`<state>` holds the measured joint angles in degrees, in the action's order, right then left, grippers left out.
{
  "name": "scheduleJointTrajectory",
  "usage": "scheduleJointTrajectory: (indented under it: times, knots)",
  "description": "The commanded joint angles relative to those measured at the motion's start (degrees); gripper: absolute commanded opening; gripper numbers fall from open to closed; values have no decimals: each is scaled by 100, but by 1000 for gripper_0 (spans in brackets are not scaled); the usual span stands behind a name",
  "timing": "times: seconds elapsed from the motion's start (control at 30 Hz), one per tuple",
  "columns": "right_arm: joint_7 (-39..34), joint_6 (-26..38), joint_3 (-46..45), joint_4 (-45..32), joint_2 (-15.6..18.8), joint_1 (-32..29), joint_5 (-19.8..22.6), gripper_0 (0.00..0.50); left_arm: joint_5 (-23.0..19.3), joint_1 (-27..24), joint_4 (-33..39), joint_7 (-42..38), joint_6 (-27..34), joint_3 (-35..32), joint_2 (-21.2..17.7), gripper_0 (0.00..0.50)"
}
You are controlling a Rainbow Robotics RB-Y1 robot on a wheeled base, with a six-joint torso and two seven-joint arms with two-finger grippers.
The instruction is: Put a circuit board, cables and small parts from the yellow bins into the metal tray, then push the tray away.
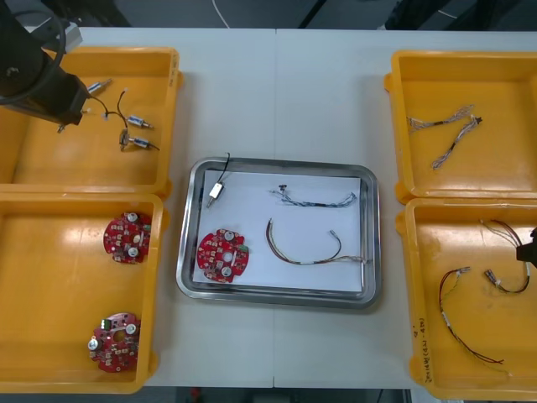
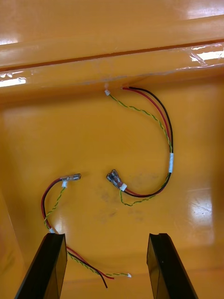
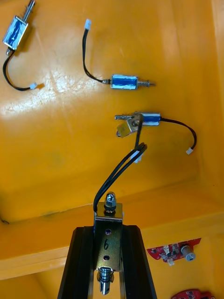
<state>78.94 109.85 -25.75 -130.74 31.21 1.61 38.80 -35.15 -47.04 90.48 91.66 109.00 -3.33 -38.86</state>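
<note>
Yellow far-left bin [image 1: 84,159] beneath the left gripper [image 3: 107,230], clenched on a small metal part [image 3: 108,252]

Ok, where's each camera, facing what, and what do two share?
Front: overhead, steeply down at the table; left claw over far left bin.
Left wrist: on that wrist, into that bin; claw shut on a small metal part.
Right wrist: on that wrist, at near right bin's cables; right claw open.
Front and left wrist share loose small metal parts.
</note>
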Motion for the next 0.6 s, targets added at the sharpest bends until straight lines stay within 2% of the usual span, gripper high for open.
scheduleJointTrajectory:
  times: [0.03,0.27,0.47,0.6]
  knots:
    - [-239,15,-114,-119,192,-91,57,500,176,-262,-232,335,-301,-195,-43,0]
    - [-256,15,-105,-119,192,-100,75,500,351,-262,-813,1011,-696,-371,-43,0]
    - [-265,15,-105,-110,192,-91,75,500,422,-262,-1164,1126,-1057,-362,-43,0]
    - [-265,15,-105,-119,192,-91,75,500,457,-262,-1217,1134,-1065,-362,-51,0]
